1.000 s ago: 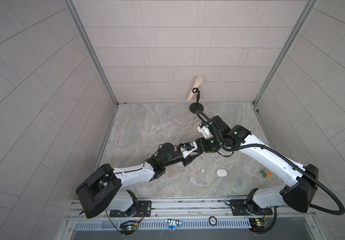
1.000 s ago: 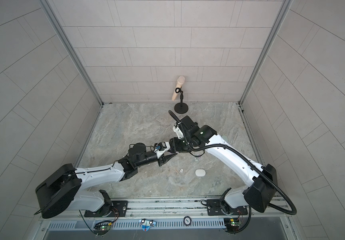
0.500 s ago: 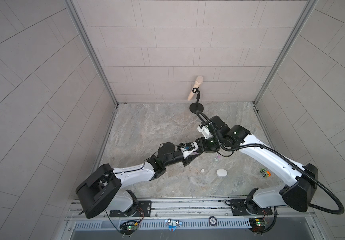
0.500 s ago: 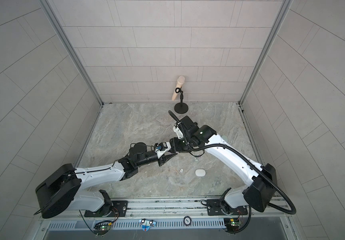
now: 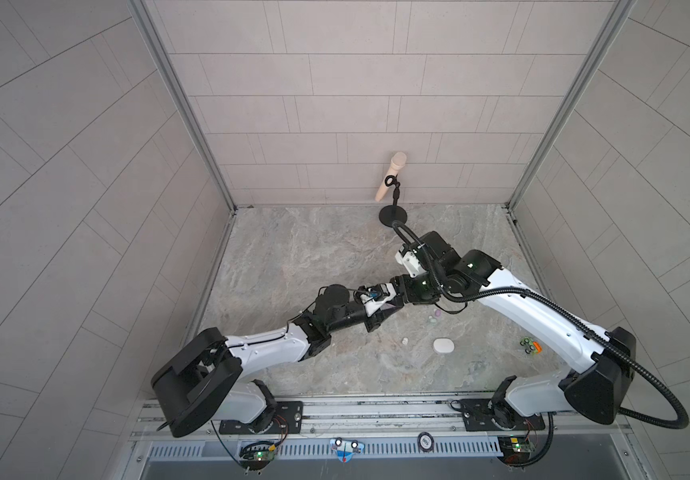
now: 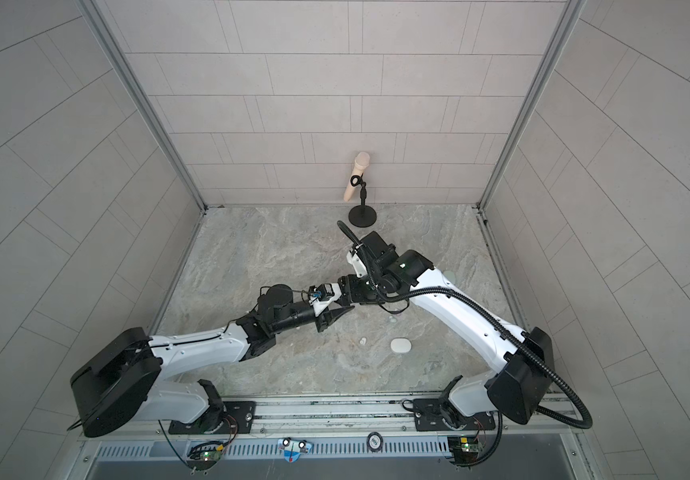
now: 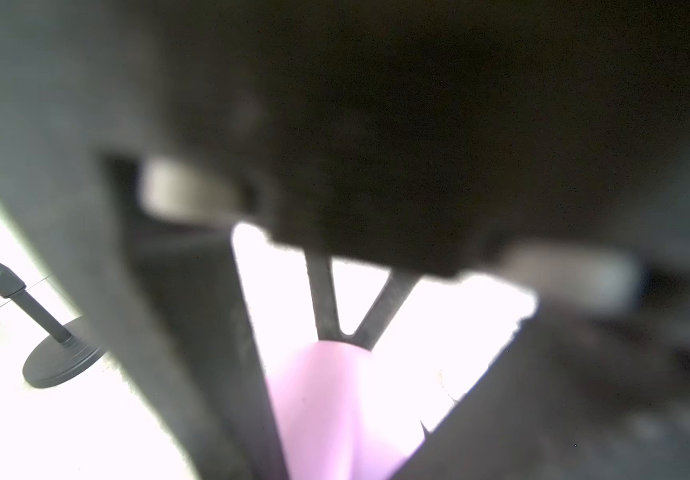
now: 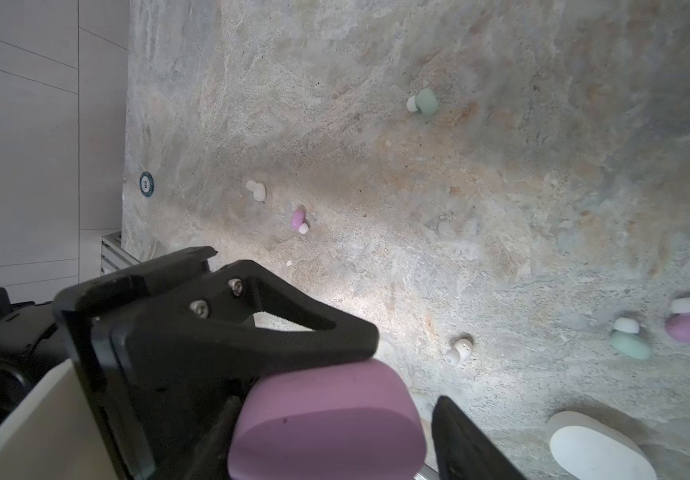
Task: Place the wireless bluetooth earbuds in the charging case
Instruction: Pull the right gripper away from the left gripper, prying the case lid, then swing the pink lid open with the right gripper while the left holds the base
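Clamping the lilac charging case at mid-table, the right gripper meets the left gripper, whose jaws stand apart, one finger just beside the case. Six earbuds lie loose on the open stone table, clear of its edges: two lilac, two mint, two white, plus one white case.

Pale grey tiled walls closed the cell on three sides, joined by slanting aluminium corner posts. The bench was mottled grey-beige stone under even, bright light. A beige microphone leaned in a black stand by the rear wall.
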`<state>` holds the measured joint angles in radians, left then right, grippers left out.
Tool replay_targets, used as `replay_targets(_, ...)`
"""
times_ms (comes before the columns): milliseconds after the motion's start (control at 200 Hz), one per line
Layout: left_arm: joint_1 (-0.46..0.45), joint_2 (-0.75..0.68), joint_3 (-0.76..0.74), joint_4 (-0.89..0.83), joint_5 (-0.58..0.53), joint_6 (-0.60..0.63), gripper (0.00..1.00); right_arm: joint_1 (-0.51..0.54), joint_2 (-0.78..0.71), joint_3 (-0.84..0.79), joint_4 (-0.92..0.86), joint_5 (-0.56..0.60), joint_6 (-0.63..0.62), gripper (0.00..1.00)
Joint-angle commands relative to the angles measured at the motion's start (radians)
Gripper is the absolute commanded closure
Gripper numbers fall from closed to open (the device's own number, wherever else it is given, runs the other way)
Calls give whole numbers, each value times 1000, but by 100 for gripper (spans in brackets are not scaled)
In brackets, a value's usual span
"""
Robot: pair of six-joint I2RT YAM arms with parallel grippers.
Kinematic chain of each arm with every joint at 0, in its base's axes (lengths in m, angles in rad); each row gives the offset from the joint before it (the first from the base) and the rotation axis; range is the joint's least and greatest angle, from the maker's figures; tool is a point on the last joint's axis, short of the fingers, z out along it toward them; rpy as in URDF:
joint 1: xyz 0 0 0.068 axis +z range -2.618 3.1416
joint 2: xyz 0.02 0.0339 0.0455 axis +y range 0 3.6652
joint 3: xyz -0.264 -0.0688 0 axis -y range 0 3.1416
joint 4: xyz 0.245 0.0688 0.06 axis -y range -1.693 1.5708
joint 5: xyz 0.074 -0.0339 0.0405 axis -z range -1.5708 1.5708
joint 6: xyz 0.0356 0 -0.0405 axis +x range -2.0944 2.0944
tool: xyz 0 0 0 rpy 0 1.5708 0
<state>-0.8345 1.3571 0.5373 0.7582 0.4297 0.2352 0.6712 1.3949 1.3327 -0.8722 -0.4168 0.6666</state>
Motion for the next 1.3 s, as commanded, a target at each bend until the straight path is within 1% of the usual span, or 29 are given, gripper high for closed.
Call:
replay_targets(0, -6, -21, 17, 15, 11, -5, 70, -3, -39, -8, 10, 0, 11, 12)
replay_targets(80, -5, -17, 16, 18, 10, -9, 70, -11, -51, -14, 11, -1, 15, 1)
replay_targets(345, -4, -12, -14, 48, 15, -52, 71, -73, -117, -39, 13, -15, 19, 0)
replay_targets(481, -4, -17, -32, 91, 52, -125, 71, -132, -157, -57, -5, -14, -3, 0)
replay_targets(576, -3, -19, -42, 121, 101, -201, 72, -184, -198, -67, -22, -21, -103, 0)
replay_targets(626, -4, -17, -45, 148, 142, -247, 72, -203, -223, -67, -31, -15, -187, 0)
replay_targets(741, -4, 18, -45, 239, 221, -359, 72, -213, -258, -37, -84, -13, -387, 0)
replay_targets(841, -3, 64, -17, 287, 273, -417, 73, -213, -270, -17, -134, -38, -518, 2)
replay_targets(991, -4, 106, 27, 333, 315, -457, 73, -197, -332, -53, -109, -75, -652, 5)
replay_targets(1111, -5, 123, 44, 361, 341, -476, 74, -173, -331, -47, -141, -109, -731, 6)
replay_targets(1212, -5, 122, 48, 351, 354, -465, 74, -117, -294, -30, -187, -74, -778, 7)
replay_targets(1297, -5, 114, 44, 332, 356, -446, 74, -86, -264, -20, -204, -45, -789, 7)
